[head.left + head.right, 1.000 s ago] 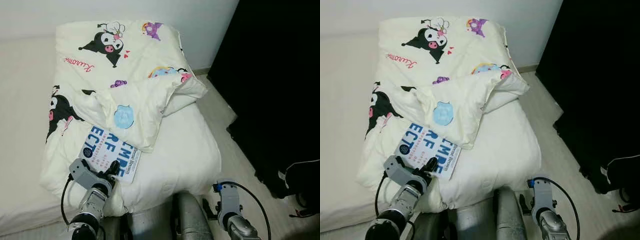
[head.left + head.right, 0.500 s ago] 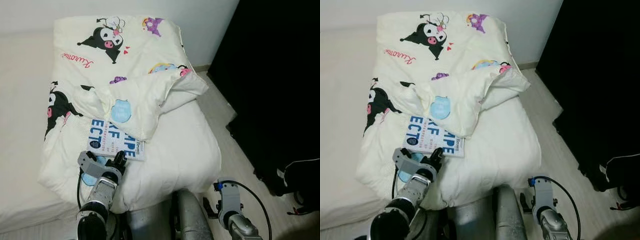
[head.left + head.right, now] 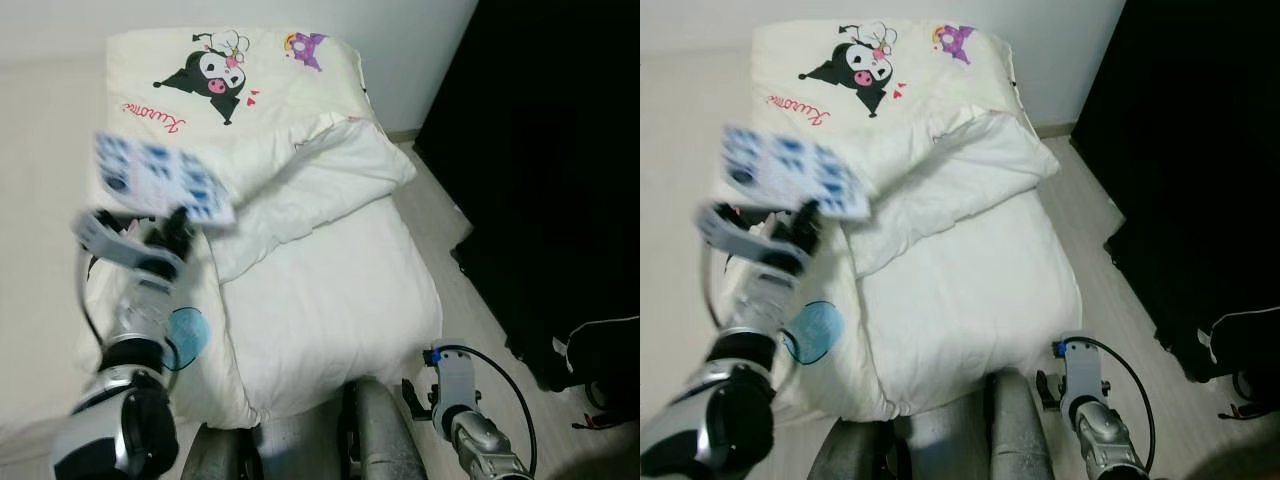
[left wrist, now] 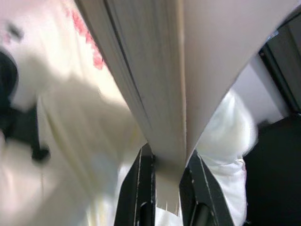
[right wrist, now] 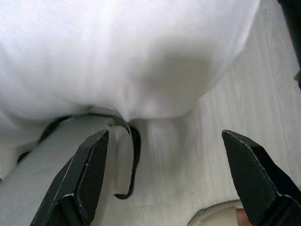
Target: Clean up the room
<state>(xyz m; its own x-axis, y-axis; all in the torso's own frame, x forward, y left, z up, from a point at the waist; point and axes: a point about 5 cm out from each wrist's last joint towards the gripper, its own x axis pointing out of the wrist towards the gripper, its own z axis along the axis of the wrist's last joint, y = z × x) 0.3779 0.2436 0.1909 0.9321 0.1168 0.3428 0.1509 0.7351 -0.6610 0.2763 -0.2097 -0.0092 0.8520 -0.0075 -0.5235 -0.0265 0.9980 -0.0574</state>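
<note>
A black wardrobe (image 3: pixel 540 150) stands beside the pale wood floor (image 3: pixel 455 240).

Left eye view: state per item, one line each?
Book: lifted off the bed, held in the air, motion-blurred.
Left end effector: shut on the book's edge.
Right end effector: open, low beside the bed, holding nothing.
Cartoon-print comforter: rumpled, one flap folded over.
Mattress: white surface partly uncovered.

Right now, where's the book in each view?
Left eye view: book raised, upper left, in the left gripper.
Right eye view: book upper left, above the quilt.
Left wrist view: book edge-on, clamped in the jaws.
Right wrist view: not in it.
Shared landmark: the cartoon-print quilt.
</note>
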